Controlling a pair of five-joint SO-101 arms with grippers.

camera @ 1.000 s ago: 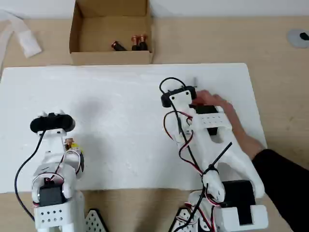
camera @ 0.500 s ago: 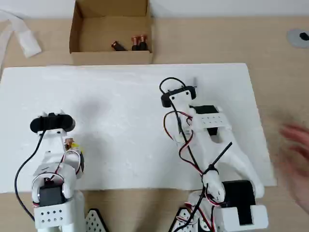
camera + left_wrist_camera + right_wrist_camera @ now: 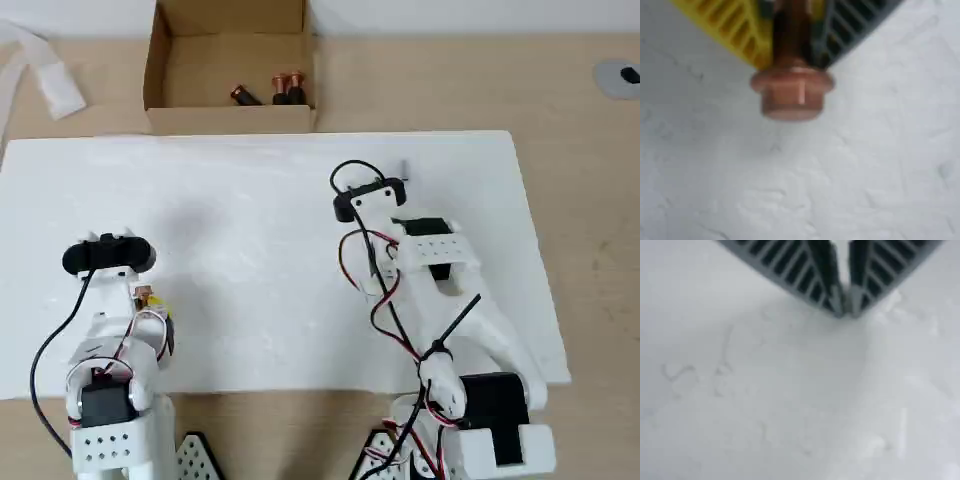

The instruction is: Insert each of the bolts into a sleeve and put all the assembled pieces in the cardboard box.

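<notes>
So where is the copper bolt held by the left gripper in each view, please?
High view: the bolt is lower left, beside the left arm, over the white sheet.
Left wrist view: the bolt is upper middle, clamped in the left gripper, head sticking out.
Right wrist view: the right gripper over the same sheet.
Shared landmark: the white sheet.

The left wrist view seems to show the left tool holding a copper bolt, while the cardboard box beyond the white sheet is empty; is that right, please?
Not quite: the cardboard box is not empty. The high view shows a few copper and dark pieces lying in it, by its near wall. The rest holds: the left tool grips the copper bolt.
</notes>
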